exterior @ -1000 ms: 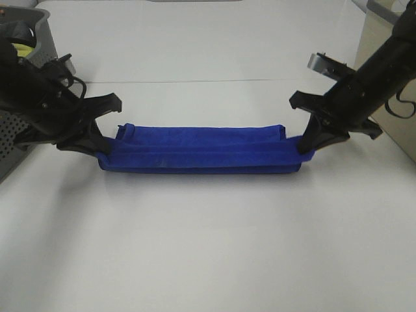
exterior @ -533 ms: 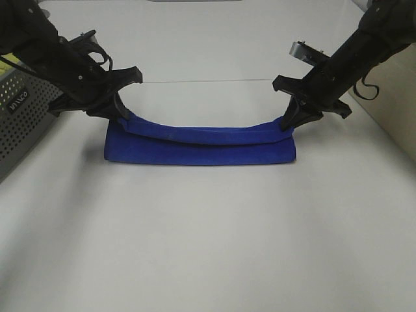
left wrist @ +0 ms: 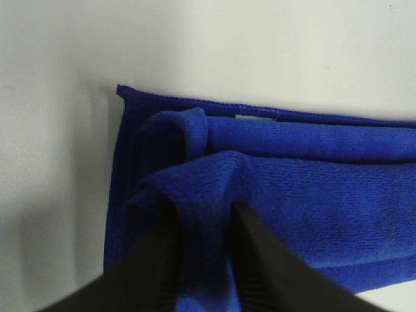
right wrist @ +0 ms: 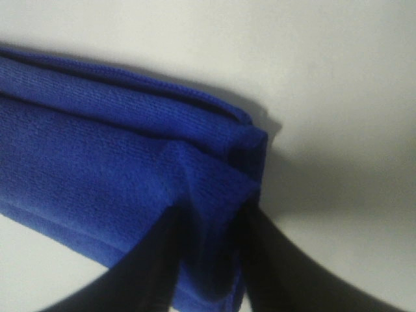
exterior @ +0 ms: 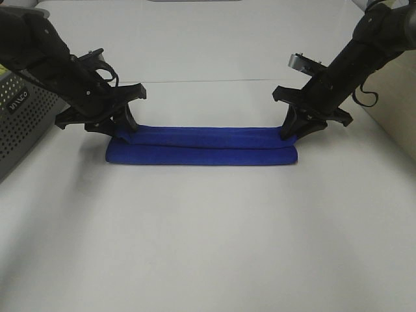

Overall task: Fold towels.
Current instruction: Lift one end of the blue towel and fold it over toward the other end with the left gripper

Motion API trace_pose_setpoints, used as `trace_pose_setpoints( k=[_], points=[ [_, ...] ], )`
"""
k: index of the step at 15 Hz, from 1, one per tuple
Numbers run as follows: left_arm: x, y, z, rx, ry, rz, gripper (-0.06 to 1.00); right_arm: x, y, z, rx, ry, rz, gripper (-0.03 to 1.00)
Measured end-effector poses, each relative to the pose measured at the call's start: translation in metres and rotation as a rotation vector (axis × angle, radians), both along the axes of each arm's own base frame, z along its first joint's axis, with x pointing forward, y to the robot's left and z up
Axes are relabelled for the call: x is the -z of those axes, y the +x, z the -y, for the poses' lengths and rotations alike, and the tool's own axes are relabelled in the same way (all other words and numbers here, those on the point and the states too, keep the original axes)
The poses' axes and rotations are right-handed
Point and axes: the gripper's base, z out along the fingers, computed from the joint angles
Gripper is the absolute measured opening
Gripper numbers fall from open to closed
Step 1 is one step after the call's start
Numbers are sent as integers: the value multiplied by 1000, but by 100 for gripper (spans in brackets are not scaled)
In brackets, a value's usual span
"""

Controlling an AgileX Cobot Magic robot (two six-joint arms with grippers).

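A deep royal-blue towel point(exterior: 201, 146) lies folded into a long narrow strip on the white table point(exterior: 208, 247). My left gripper point(exterior: 123, 132) is shut on the folded layer at the towel's left end; the left wrist view shows both fingers pinching a ridge of the towel point(left wrist: 292, 188), with a small white tag point(left wrist: 255, 117) at the far hem. My right gripper point(exterior: 290, 132) is shut on the folded layer at the right end; the right wrist view shows its fingers pinching the towel point(right wrist: 104, 169). The held edge rests on the lower layers.
A grey perforated basket point(exterior: 19, 117) stands at the left edge of the table. A beige box point(exterior: 400, 97) stands at the far right. A seam point(exterior: 208, 81) runs across the table behind the towel.
Both grippers carried the towel's near long edge up and over to the far side, then lowered it onto the lower layers. The raised, sagging edge now lies flat.
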Motion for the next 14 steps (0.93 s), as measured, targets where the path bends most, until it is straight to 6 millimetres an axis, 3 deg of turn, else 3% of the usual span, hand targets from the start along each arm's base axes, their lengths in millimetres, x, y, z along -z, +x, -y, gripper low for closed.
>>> trace_pose_setpoints(
  k=[2,4,6,12,14],
  points=[
    [-3,0,-1,13,17,10,73,-1,-4,-1,-16,10,-34,68],
    [-8,0,-3,40,57,31,76,-8,-4,-1,-18,11,-22,80],
    [-7,0,-5,42,79,22,76,-19,-5,-1,-25,14,-9,82],
    [22,1,-4,18,71,-30,76,-19,-5,0,-33,2,-10,82],
    [23,2,-4,11,72,-15,69,-19,-5,0,-33,2,-10,82]
  ],
)
